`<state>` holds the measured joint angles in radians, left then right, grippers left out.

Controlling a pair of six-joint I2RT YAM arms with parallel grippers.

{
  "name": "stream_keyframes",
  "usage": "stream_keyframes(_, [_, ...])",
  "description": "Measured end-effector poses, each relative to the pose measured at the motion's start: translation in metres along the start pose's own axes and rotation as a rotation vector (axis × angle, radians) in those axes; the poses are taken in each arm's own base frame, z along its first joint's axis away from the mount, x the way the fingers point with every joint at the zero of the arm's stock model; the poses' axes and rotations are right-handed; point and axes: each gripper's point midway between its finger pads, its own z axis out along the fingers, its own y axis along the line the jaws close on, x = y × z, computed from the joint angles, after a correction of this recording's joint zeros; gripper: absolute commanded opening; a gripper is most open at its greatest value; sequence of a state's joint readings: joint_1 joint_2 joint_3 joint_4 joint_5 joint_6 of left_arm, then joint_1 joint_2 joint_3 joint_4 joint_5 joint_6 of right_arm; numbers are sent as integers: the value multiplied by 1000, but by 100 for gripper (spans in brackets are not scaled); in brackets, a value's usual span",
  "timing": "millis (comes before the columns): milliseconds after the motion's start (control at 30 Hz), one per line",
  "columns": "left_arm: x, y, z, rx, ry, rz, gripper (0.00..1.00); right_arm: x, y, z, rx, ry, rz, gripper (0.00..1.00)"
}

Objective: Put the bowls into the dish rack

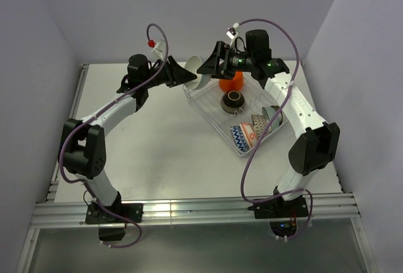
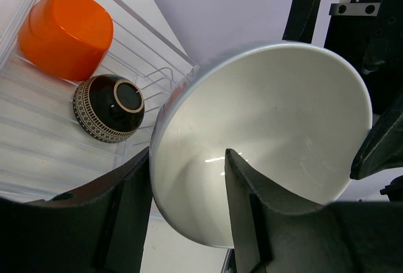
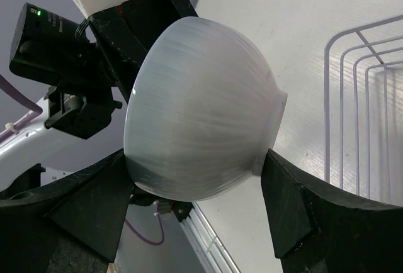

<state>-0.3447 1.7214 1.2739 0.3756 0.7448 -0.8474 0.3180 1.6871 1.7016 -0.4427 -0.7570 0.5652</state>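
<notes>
My right claw [image 3: 196,155] clamps white bowl [image 3: 201,90] across its outside; left claw [image 2: 189,155] straddles the rim, parted, loose, beside dish rack [image 1: 214,114].

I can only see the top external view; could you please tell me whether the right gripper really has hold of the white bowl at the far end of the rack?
Observer: It appears so. In the right wrist view, the right gripper has a finger against each side of the white bowl, on its outer wall.
Operator: Thank you. And is the left gripper holding it too?
Observer: It doesn't look like it. In the left wrist view, the left gripper straddles the bowl's rim, one finger inside and one outside. There is a clear gap to the wall, so it looks open.
</notes>
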Motion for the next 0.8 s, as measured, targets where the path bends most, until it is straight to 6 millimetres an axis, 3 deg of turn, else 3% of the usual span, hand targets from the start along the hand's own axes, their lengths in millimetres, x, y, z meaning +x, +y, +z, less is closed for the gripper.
stream_keyframes(133, [1,2,1,-2,2,-3,53,0,0,0,-1,2,5,0])
stream_keyframes(433, [0,3,2,-7,2,-6,65,0,-4,-1,19,2,-6,0])
stream_keyframes(800, [-4,8,3,-44,2,-1,71,-1,-30,-3,151,-20,-61,0])
